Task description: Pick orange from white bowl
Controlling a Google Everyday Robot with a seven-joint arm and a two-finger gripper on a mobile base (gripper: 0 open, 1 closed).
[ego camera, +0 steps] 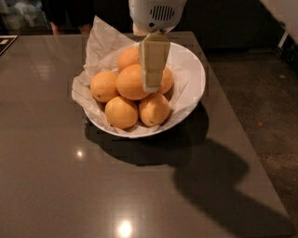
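The white bowl [195, 81] stands on a glossy grey table [56, 176], lined with crumpled white paper [102, 39]. It holds several oranges. The largest orange [131, 82] sits in the middle on top of the pile. Smaller oranges lie at its left [103, 86], front left [121, 112], front right [154, 109] and back [128, 57]. My gripper [152, 87], cream-coloured under a white wrist housing [156, 14], hangs above the bowl. Its tip is at the right side of the largest orange and hides part of another orange [166, 80].
The table's right edge [242, 139] runs diagonally, with dark floor [270, 93] beyond it. The arm's shadow [214, 181] falls on the table in front of and to the right of the bowl. A dark item [5, 42] lies at the far left edge.
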